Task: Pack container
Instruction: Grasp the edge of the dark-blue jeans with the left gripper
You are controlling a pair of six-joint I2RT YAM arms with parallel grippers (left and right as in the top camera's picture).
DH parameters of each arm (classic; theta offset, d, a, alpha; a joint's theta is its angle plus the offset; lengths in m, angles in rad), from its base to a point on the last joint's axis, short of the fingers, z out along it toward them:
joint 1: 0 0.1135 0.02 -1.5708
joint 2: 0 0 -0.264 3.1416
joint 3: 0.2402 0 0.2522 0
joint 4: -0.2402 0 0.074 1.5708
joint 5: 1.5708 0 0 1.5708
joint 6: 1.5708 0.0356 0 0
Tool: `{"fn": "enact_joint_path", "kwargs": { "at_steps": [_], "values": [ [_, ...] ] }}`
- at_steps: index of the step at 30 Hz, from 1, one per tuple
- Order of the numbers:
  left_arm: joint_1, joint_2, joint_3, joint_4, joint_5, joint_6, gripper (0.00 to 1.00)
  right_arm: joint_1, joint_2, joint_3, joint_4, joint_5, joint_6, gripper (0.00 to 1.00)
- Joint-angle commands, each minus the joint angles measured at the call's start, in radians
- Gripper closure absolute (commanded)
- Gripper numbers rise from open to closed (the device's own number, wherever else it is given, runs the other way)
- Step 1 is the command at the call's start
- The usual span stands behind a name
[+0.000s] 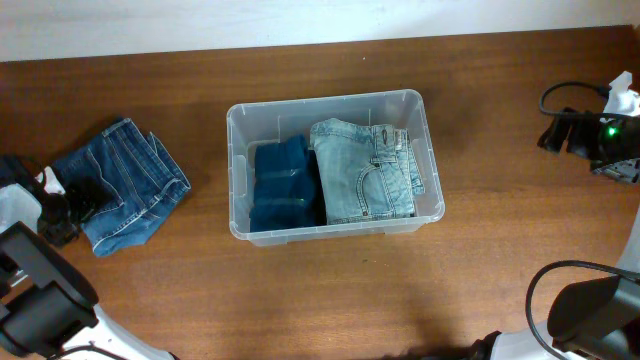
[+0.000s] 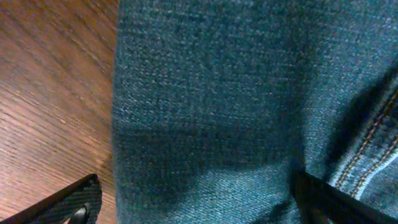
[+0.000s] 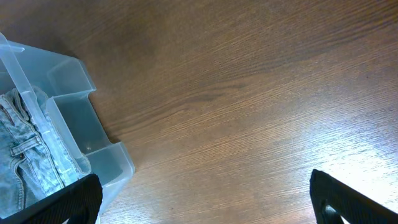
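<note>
Container (image 1: 325,99) sits mid-table (image 1: 330,300), two folded pairs in: dark jeans (image 1: 285,185), pale jeans (image 1: 365,170). Third jeans (image 1: 125,185) lie outside, left, not yet packed. My left gripper (image 2: 199,205) is spread over them, pinching nothing; right gripper (image 3: 205,199) spread, empty.

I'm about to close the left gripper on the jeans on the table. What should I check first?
1. Left gripper open: ok.
2. Left gripper lined up on the loose jeans: ok, one finger over wood, the other over denim, straddling the edge.
3. Fingers low enough to pinch fabric: ok.
4. Room in the container: cannot tell; dark jeans and light jeans cover its floor, so only the top is free.
5. Right gripper clear of the container: ok, open over bare table beside its corner.
</note>
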Motion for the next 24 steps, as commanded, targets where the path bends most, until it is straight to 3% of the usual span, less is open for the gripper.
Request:
{"fn": "enact_joint_path", "kwargs": {
  "at_steps": [1, 6, 11, 18, 19, 21, 23, 24],
  "values": [
    [-0.027, 0.08, -0.089, 0.011, 0.005, 0.036, 0.01, -0.004, 0.0, 0.01, 0.0, 0.002, -0.006, 0.01],
    [-0.027, 0.08, -0.123, 0.045, 0.011, 0.035, 0.01, -0.004, 0.0, 0.01, 0.0, 0.002, -0.006, 0.01],
    [-0.027, 0.08, -0.123, 0.044, 0.071, 0.036, 0.11, -0.004, 0.0, 0.01, 0.0, 0.002, -0.006, 0.01],
    [-0.023, 0.08, -0.122, 0.035, 0.089, 0.062, 0.39, -0.004, 0.0, 0.01, 0.0, 0.002, -0.006, 0.01],
    [-0.02, 0.08, -0.122, 0.033, 0.089, 0.062, 0.48, -0.004, 0.0, 0.01, 0.0, 0.002, -0.006, 0.01],
    [-0.012, 0.08, -0.122, 0.022, 0.089, 0.061, 0.87, -0.004, 0.0, 0.01, 0.0, 0.002, -0.006, 0.02],
    [0.0, 0.08, -0.12, 0.011, 0.089, 0.061, 1.0, -0.004, 0.0, 0.01, 0.0, 0.002, -0.006, 0.01],
    [0.005, 0.08, -0.12, 0.004, 0.089, 0.061, 0.99, -0.004, 0.0, 0.01, 0.0, 0.002, -0.006, 0.01]
  ]
}}
